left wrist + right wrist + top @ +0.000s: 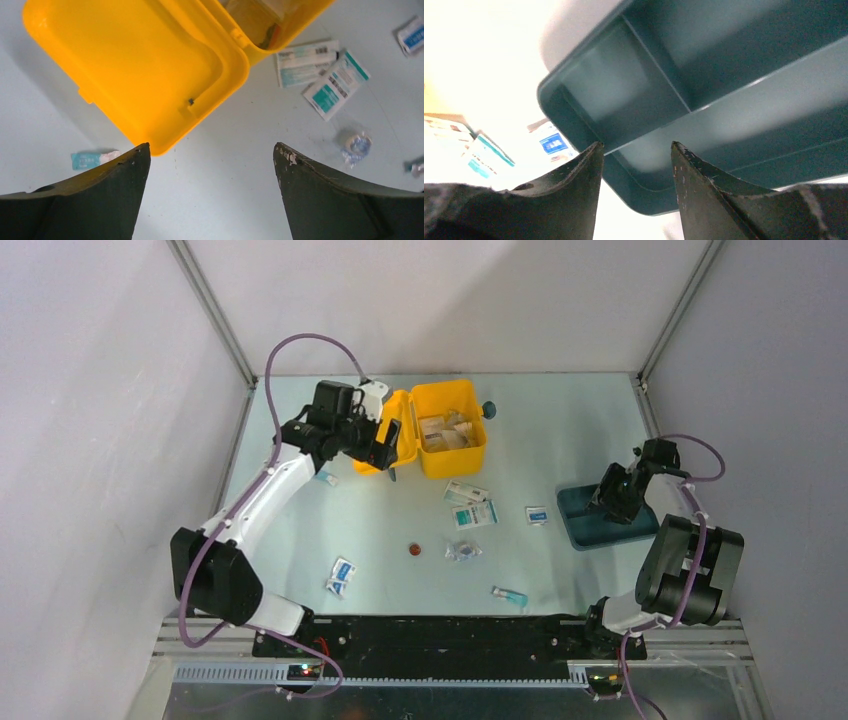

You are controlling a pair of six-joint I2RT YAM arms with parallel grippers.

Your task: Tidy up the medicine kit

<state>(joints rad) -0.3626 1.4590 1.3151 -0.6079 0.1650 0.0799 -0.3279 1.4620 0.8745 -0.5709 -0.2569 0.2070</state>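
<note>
The medicine kit (450, 425) is a yellow box lying open at the back of the table, with packets in its base. Its lid (135, 70) is folded out to the left. My left gripper (385, 445) hovers at the lid's near edge. In the left wrist view the left gripper (211, 147) is open wide over bare table, holding nothing. My right gripper (612, 492) is over the left part of a flat dark teal tray (610, 525). In the right wrist view the right gripper (636, 145) stands partly open astride the tray's (704, 60) near corner rim, with a gap on both sides.
Loose sachets lie mid-table (470, 492) (475, 513) (537, 514), with more toward the front (340, 577) (510, 595). There is also a small red-brown disc (413, 550), a clear packet holding a tape roll (356, 145) and a teal sachet (92, 159) left of the lid. Grey walls enclose the table.
</note>
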